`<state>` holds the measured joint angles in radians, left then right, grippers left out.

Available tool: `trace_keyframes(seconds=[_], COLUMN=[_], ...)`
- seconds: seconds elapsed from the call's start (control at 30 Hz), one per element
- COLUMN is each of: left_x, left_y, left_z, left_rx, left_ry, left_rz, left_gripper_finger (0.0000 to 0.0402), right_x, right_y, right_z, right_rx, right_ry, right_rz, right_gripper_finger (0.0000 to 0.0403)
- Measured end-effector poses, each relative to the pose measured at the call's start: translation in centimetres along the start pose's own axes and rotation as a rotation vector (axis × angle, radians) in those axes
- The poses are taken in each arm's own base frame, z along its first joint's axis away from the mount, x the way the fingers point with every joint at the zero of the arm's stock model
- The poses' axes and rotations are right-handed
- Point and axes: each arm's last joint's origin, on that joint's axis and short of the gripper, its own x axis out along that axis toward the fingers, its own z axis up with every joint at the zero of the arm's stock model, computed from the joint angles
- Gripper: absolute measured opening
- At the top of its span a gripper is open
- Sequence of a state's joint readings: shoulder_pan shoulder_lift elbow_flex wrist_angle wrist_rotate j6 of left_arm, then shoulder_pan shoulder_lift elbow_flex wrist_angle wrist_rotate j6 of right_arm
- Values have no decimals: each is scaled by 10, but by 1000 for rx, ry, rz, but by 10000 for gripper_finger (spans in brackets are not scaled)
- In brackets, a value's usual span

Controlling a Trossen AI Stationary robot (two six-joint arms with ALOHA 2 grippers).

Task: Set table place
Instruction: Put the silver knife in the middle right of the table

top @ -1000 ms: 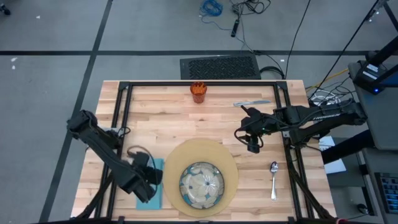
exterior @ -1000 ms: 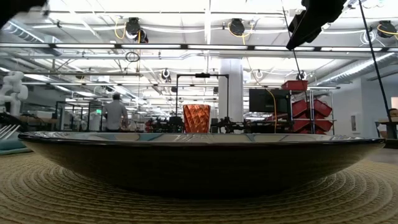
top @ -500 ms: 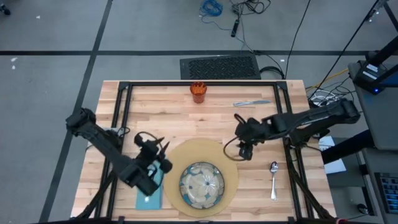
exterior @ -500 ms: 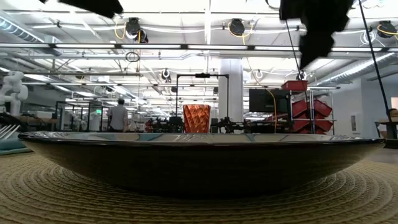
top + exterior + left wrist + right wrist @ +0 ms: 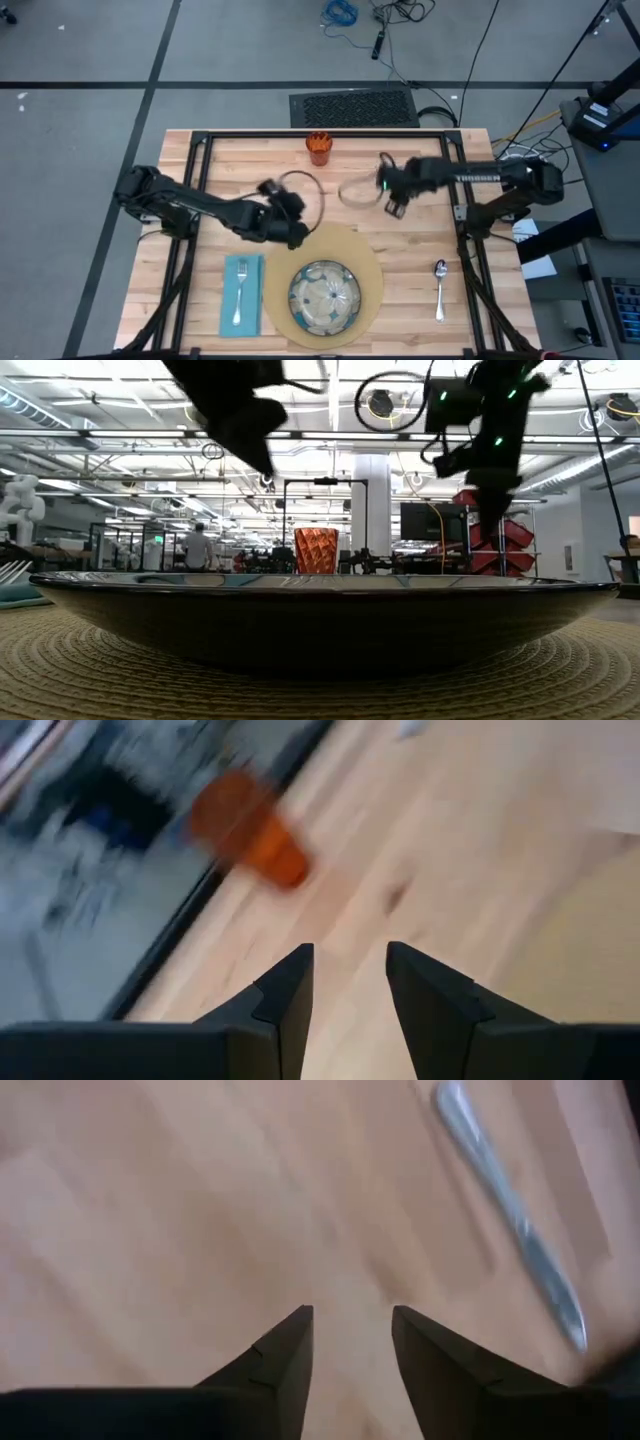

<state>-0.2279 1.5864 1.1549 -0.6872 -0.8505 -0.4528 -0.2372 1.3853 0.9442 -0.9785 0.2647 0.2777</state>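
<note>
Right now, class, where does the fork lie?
In the high view the fork lies on the teal napkin, left of the tan mat.

A dark rectangular ribbed floor mat point(image 5: 354, 107) lies on the grey floor. Beyond it, farther out on that floor, sits a coiled blue cable point(image 5: 340, 12), with loose black cables point(image 5: 395, 12) beside it. In the room behind, a distant person point(image 5: 198, 547) stands; stacked red plastic bins point(image 5: 478, 530) sit on a shelf.
</note>
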Motion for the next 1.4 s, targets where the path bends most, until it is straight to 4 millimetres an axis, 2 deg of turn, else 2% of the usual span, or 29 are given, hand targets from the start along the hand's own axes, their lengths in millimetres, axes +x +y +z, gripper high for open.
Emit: trace_keyframes(seconds=[0.1, 0.2, 0.33, 0.43, 0.57, 0.7, 0.8, 1.07, 1.23, 1.4], left_x=[14, 26, 48, 61, 68, 66, 66, 63, 63, 63], left_y=[-5, 0, 19, 41, 63, 76, 78, 74, 74, 74], left_z=[6, 5, 1, -1, -4, -3, -10, -11, -11, -11], left_rx=[131, 179, 153, 45, -91, -185, -169, -159, -159, -160], left_ry=[-86, -103, -99, -142, -240, -226, -171, -166, -166, -166], left_rz=[-105, -151, -168, -258, -341, -307, -247, -254, -252, -252], left_gripper_finger=[118, 118, 118, 118, 118, 118, 118, 118, 118, 118], right_x=[14, 22, 32, 42, 58, 74, 85, 101, 92, 77], right_y=[-37, -74, -115, -132, -138, -139, -140, -140, -146, -154], right_z=[14, 19, 13, 9, 11, 15, 17, 21, 33, 49], right_rx=[19, 104, 218, 244, 207, 147, 91, 33, 174, 534], right_ry=[-48, -77, -62, -43, -18, 10, 49, 63, 21, -30], right_rz=[71, 116, 183, 222, 231, 210, 153, 146, 125, 97], right_gripper_finger=[118, 106, 102, 104, 116, 131, 142, 157, 154, 153])
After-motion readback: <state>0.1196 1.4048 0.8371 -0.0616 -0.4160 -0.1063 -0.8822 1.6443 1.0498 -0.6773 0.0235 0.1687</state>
